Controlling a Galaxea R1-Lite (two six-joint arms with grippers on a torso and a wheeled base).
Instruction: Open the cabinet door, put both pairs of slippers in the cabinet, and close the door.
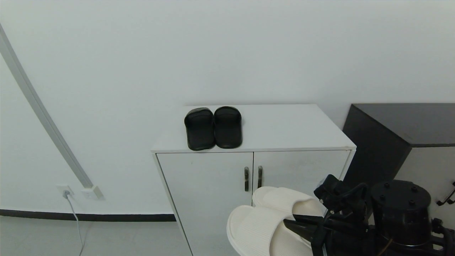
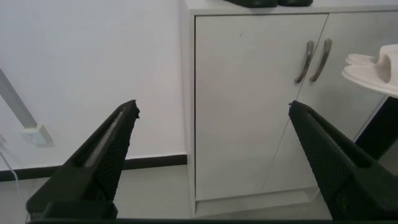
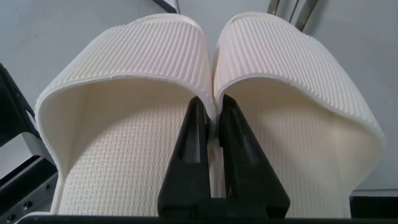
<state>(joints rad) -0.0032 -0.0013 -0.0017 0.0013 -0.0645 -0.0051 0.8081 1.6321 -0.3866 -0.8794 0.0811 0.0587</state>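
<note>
A tall white wooden cabinet (image 1: 291, 128) stands against the white wall. Its two doors are both shut. Two dark metal handles (image 1: 246, 179) sit side by side in the middle, where the doors meet.

A pair of black rubber slippers (image 1: 213, 128) lies on top of the cabinet, on its left part, close to the front edge. The two black slippers touch each other, with their toes pointing at the wall.

The right gripper (image 3: 212, 106) is clenched on a pair of cream ribbed slippers (image 1: 270, 217). One black finger goes inside each slipper, and the two inner sides are squeezed together between them. This pair hangs in the air in front of the right door (image 1: 302, 167), lower than the handles.

The left gripper (image 2: 212, 107) grips nothing. Its two black fingers are spread wide apart. It faces the left door (image 2: 249, 93) from a little way off.

A big black box (image 1: 391, 128) stands just to the right of the cabinet. A white wall socket (image 1: 65, 191) with a plug and a grey cord is low on the wall to the left.
</note>
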